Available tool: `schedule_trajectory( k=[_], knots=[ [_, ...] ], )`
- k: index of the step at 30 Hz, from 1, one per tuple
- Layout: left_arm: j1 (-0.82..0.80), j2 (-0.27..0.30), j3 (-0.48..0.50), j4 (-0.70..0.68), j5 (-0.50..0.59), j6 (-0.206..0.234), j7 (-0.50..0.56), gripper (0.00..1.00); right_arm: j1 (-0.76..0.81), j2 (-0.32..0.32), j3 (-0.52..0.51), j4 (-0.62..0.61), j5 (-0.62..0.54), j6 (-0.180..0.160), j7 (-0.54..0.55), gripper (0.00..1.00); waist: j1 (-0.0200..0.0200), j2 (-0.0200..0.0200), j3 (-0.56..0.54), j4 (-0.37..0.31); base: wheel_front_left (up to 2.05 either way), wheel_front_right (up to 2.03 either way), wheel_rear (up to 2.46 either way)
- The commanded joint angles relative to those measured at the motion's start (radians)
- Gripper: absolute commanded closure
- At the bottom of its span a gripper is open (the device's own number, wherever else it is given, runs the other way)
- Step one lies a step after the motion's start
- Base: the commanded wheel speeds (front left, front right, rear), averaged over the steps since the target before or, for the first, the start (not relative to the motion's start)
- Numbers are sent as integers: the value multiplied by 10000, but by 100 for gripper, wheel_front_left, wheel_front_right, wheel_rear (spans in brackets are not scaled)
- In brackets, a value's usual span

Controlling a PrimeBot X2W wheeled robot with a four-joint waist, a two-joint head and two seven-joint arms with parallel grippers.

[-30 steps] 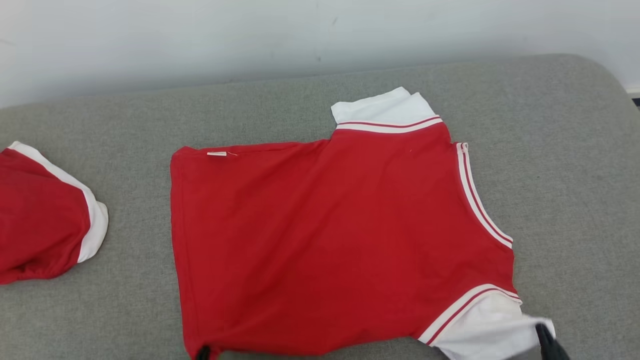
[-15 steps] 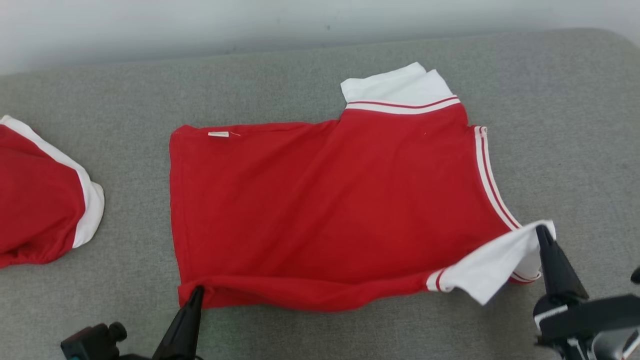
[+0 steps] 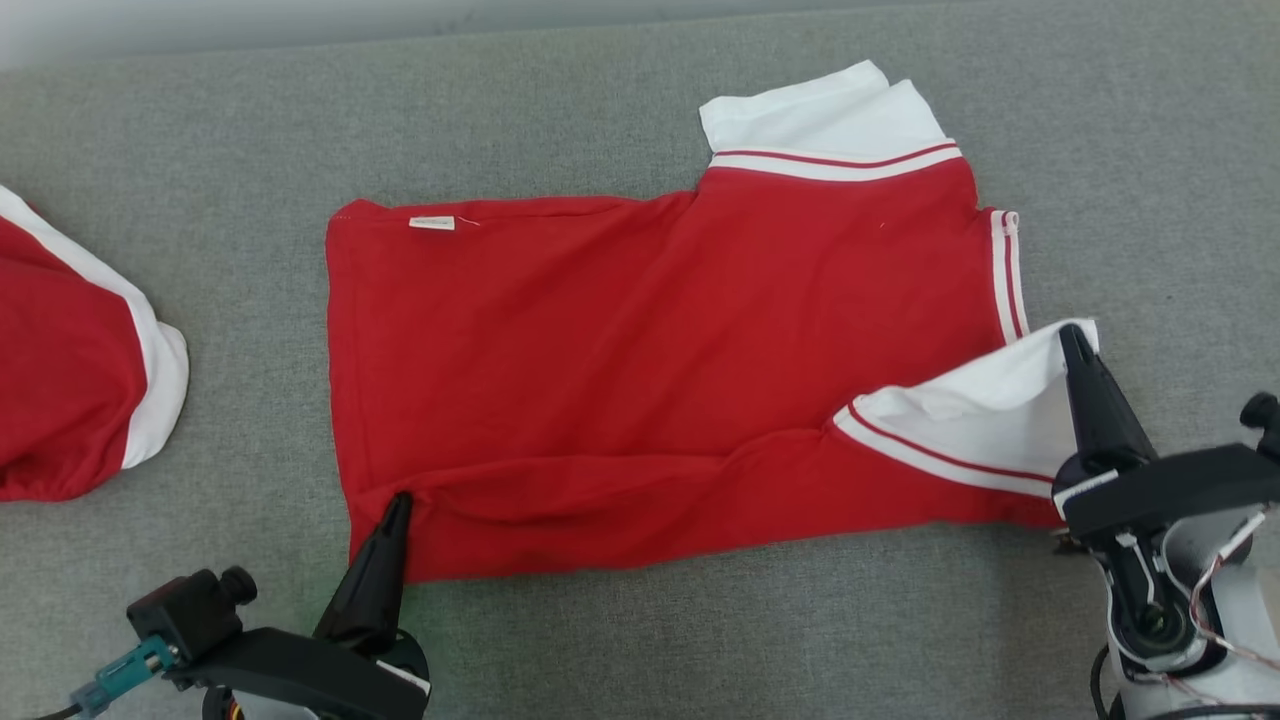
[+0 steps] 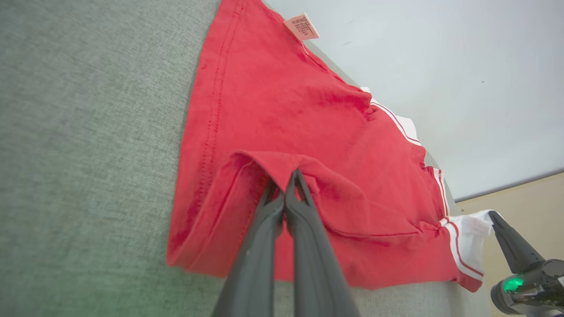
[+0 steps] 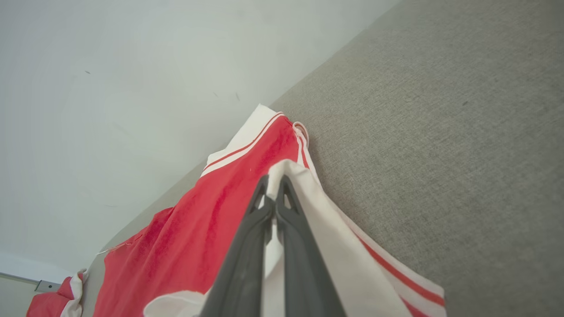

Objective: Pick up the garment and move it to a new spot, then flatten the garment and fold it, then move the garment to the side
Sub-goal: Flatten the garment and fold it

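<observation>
Left gripper point(image 3: 396, 508) clamped on the near hem corner of the garment point(image 3: 640, 360), spread on the grey cushion point(image 3: 560, 110); right gripper point(image 3: 1074, 338) pinched shut on its white sleeve point(image 3: 985, 405). Carry both corners to about the garment's middle together and level (uneven travel will likely skew the crease), release only once flat.

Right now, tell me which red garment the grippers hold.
The spread-out shirt in the middle: the left gripper pinches its near hem, the right gripper its white sleeve. The other garment lies apart at the far left.
</observation>
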Motion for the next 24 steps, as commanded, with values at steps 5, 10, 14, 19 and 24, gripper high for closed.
schedule_trajectory(
  k=[5, 10, 14, 19, 24],
  knots=[
    [-228, -41, 45, 238, -32, -96, -168, 100, -700, -377, 520, 713, 294, 1, -184, 100, -2, -1, 182, 82, 0, 0, 0],
    [-338, -101, 14, 453, -16, -163, -261, 100, -961, -540, 721, 1271, 359, 1, -402, 100, -2, -1, 193, 139, 0, 0, 0],
    [-573, -162, -9, 762, 256, -219, -602, 0, -962, -549, 816, 1617, 514, 1, -888, 0, -2, -1, 72, 177, 0, 0, 0],
    [-686, -13, -20, 1008, 954, 90, -1100, 0, -453, -610, 826, 1359, 351, 1, -1651, 0, -2, -1, -228, 156, 0, 0, 0],
    [-659, 200, -64, 941, 1953, 687, -1619, 0, 177, -700, 863, 775, -188, 1, -2363, 0, -2, -1, -530, 135, 0, 0, 0]
  ],
)
